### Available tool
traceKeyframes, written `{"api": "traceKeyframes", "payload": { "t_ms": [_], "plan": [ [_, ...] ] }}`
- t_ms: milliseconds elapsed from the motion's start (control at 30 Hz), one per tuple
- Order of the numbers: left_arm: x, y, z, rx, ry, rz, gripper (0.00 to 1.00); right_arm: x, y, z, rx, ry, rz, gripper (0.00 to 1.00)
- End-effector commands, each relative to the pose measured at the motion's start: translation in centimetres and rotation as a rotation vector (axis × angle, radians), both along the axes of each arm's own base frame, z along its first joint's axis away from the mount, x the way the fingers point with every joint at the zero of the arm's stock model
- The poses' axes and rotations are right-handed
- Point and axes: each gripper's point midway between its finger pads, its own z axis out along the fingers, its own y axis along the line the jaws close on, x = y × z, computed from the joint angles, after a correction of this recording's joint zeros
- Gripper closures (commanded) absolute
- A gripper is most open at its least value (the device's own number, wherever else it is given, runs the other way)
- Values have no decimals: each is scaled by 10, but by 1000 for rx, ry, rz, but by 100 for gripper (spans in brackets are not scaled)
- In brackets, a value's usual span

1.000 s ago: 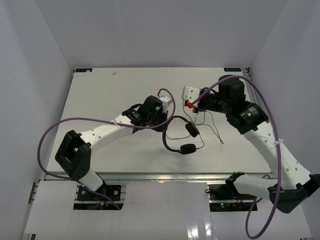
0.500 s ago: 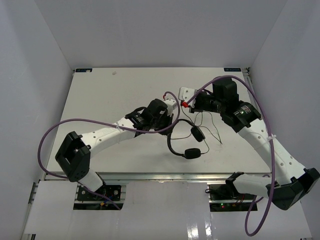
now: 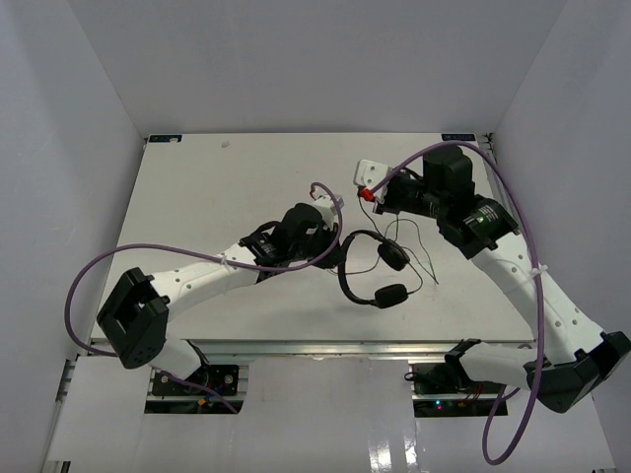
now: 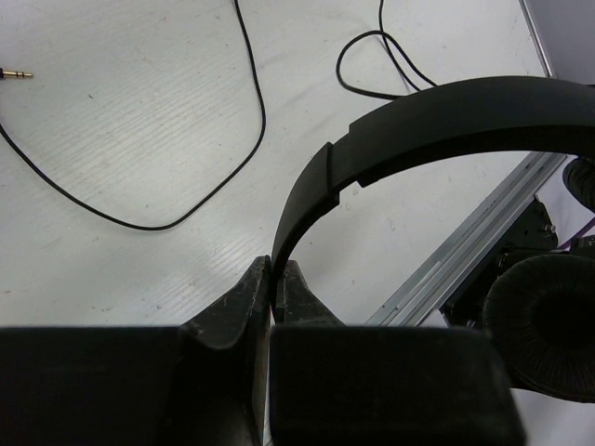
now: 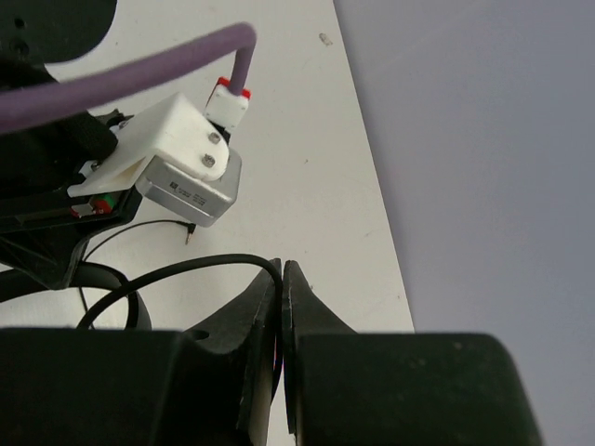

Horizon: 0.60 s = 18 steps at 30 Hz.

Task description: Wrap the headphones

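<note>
Both grippers are closed. The left gripper (image 4: 276, 274) is clamped on the middle of the headband (image 4: 437, 116), and the right gripper (image 5: 281, 277) is pinched on the cord (image 5: 186, 269), which runs straight into its fingers.

From above, the headphones (image 3: 392, 257) are found at about 4 o'clock from the middle of the table (image 3: 197, 187). The left gripper is at their 9 o'clock and the right gripper at their 12 o'clock. The earcups hang in the air above the table.

Loose cord is spread in loops from 12 to 3 o'clock of the earcups. In the left wrist view the plug (image 4: 14, 72) lies free on the table, well apart from the headband.

The step in hand is judged to be the winding of the cord round the headphones, with little or none of it wound on so far. For this to be done well:

- The headband should be held steady and level by the left gripper, so that a fixed core is offered.
- The cord should be drawn just taut by the right gripper before it is carried round, so that slack is taken up and no loop is left hanging.
- Turns are best laid side by side between the earcups, not piled on one spot.
- Hard pulling should be avoided, since so thin a cord could slip from the fingers or the headband could be twisted in its clamp.
- The purple cable (image 5: 139, 70) near the right gripper should be kept out of the cord's path.
</note>
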Motion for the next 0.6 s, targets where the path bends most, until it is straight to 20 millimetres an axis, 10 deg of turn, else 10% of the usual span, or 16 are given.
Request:
{"api": "traceKeyframes", "payload": {
  "t_ms": [0,233,567],
  "plan": [
    [8,-11,10,-77,1,45,100,-5,3,53,97,-82,14,92],
    [17,-17,0,-61,12,70,100,-13,4,59,116,-72,37,92],
    [31,-52,37,-181,3,35,100,-11,4,49,91,-69,38,92]
  ]
}}
